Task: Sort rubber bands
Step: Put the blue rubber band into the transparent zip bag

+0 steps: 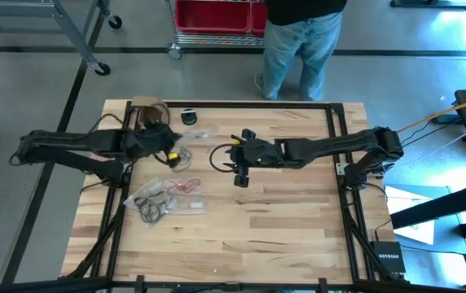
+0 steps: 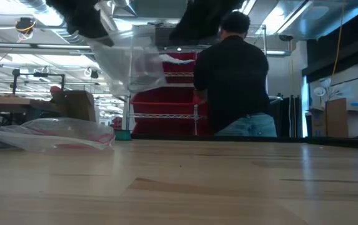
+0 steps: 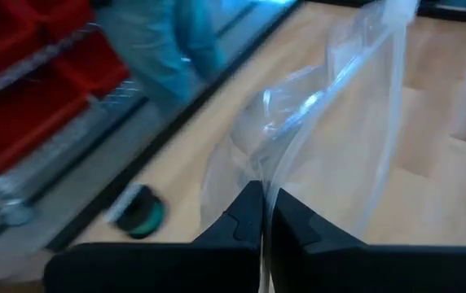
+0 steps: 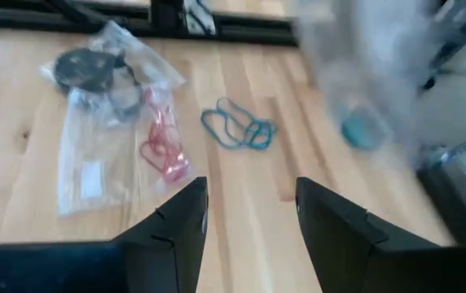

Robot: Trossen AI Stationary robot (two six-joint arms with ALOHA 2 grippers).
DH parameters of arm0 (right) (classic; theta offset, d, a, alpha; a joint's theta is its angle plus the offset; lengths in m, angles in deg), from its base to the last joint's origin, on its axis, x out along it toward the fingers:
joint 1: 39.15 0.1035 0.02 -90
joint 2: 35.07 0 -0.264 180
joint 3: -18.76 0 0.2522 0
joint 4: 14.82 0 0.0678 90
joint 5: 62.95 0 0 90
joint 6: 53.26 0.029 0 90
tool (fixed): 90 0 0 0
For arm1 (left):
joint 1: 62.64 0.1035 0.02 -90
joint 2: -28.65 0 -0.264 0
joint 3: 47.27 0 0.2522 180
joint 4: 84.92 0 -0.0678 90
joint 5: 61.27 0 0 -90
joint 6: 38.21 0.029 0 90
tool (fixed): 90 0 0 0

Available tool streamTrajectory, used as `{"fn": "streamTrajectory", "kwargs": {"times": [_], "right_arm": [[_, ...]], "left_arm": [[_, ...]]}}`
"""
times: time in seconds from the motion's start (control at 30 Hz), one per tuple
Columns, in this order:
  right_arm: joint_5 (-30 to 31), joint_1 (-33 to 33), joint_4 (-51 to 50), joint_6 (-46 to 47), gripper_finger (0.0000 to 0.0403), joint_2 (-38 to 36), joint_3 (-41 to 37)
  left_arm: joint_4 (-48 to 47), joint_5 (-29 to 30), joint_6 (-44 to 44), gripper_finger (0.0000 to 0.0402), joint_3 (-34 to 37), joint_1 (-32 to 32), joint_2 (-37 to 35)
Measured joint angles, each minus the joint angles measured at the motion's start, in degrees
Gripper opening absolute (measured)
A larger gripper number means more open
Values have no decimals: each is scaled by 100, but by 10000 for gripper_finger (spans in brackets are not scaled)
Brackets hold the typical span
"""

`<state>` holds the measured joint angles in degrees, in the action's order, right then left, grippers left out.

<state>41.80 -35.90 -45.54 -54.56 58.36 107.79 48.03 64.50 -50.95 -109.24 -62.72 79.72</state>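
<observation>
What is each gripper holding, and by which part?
The left gripper pinches a clear plastic bag by its edge. The right gripper holds nothing.

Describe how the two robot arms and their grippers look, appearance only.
Both arms are dark, jointed and slim. The left arm has cables trailing beside it and a small yellow mark near its wrist. The left gripper has two black, wedge-shaped fingers. The right gripper has two broad black fingers with angular edges.

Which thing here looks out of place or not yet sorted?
The teal rubber bands lie loose on the bare table, outside any bag, while red rubber bands and black rubber bands sit in the clear bags nearby.
</observation>
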Motion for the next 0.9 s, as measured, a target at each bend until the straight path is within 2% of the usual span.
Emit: {"fn": "streamTrajectory", "kwargs": {"times": [0.2, 0.33, 0.47, 0.67, 0.77, 0.9], "right_arm": [[-335, -220, 1653, 525, 176, 1057, -328], [-442, -418, 2526, 934, 177, 2064, 145], [-479, -664, 2479, 1015, 187, 2992, 981], [-546, -1111, 1820, 1419, 231, 4161, 2348], [-810, -1278, 1687, 1498, 243, 4556, 2754], [-1206, -1316, 1684, 1550, 236, 4927, 3028]], "left_arm": [[-167, 240, 442, 0, 2, 458, -418], [-190, 235, 629, 0, 4, 609, -466], [-221, 227, 675, 0, 7, 654, -468], [-216, -101, 485, 0, 9, 653, -470], [-268, -94, 379, 0, 9, 656, -470], [-275, -92, 377, 0, 9, 655, -470]]}}
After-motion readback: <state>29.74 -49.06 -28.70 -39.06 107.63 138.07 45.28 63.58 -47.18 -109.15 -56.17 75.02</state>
